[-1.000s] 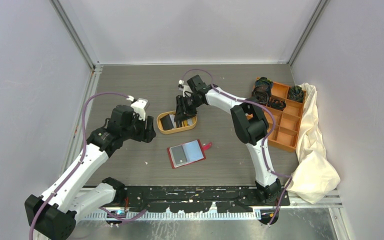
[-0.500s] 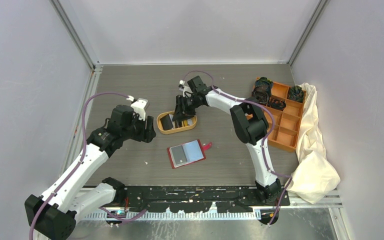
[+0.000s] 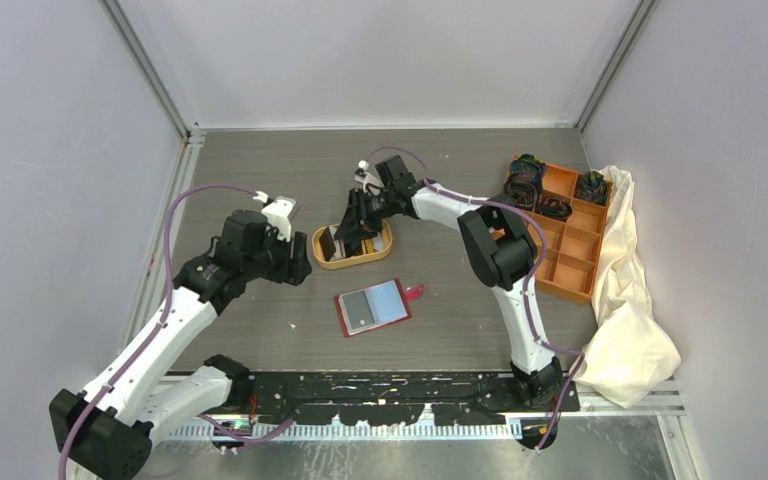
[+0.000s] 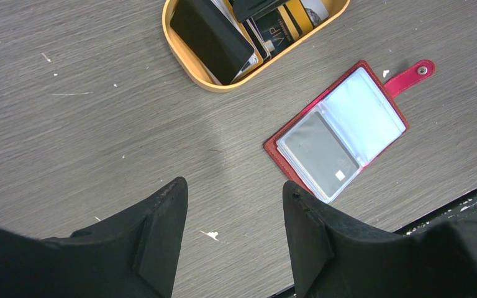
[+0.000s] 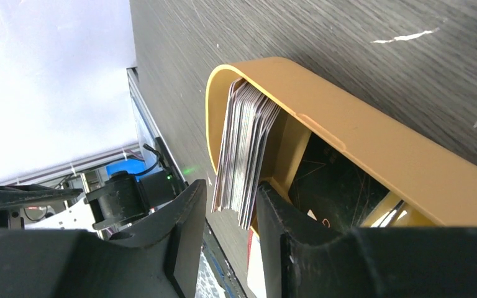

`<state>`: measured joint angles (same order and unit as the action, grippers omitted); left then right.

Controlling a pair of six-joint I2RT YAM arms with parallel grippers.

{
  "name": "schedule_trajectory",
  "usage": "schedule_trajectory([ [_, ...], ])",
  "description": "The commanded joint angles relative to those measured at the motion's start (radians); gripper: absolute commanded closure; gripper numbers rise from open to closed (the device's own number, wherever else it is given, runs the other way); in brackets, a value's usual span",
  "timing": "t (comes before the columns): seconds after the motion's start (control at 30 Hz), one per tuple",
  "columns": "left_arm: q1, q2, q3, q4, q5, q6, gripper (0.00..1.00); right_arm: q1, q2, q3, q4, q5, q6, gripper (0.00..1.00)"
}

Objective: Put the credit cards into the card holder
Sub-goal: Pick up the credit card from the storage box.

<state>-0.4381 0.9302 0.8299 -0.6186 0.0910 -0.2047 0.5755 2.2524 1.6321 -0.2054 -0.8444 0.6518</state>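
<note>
The red card holder (image 3: pixel 372 306) lies open on the table, its clasp tab to the right; in the left wrist view (image 4: pixel 341 133) a grey card (image 4: pixel 317 152) sits in its left sleeve. The credit cards (image 4: pixel 211 37) are in the orange oval tray (image 3: pixel 360 262). My right gripper (image 3: pixel 357 228) reaches down into the tray. In the right wrist view it (image 5: pixel 230 198) is open, its fingers either side of a stack of cards (image 5: pixel 245 149) standing on edge at the tray's end (image 5: pixel 360 149). My left gripper (image 4: pixel 236 192) is open and empty above bare table, left of the holder.
An orange compartment box (image 3: pixel 565 235) with black coiled bands (image 3: pixel 525 180) stands at the right. A cream cloth (image 3: pixel 630 300) lies beside it against the right wall. Walls close the table on three sides.
My right gripper has moved left along the tray towards its left end. The left arm and the card holder have not moved.
</note>
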Motion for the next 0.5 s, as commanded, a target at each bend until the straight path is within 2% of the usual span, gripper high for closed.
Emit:
schedule_trajectory([
  [0.0,0.004,0.003,0.011,0.028,0.012,0.011,0.42,0.017,0.016,0.033,-0.027,0.018,-0.021,0.58],
  [0.47,0.003,0.004,0.011,0.026,0.012,0.012,0.42,0.046,0.058,0.068,-0.052,0.029,-0.029,0.46],
])
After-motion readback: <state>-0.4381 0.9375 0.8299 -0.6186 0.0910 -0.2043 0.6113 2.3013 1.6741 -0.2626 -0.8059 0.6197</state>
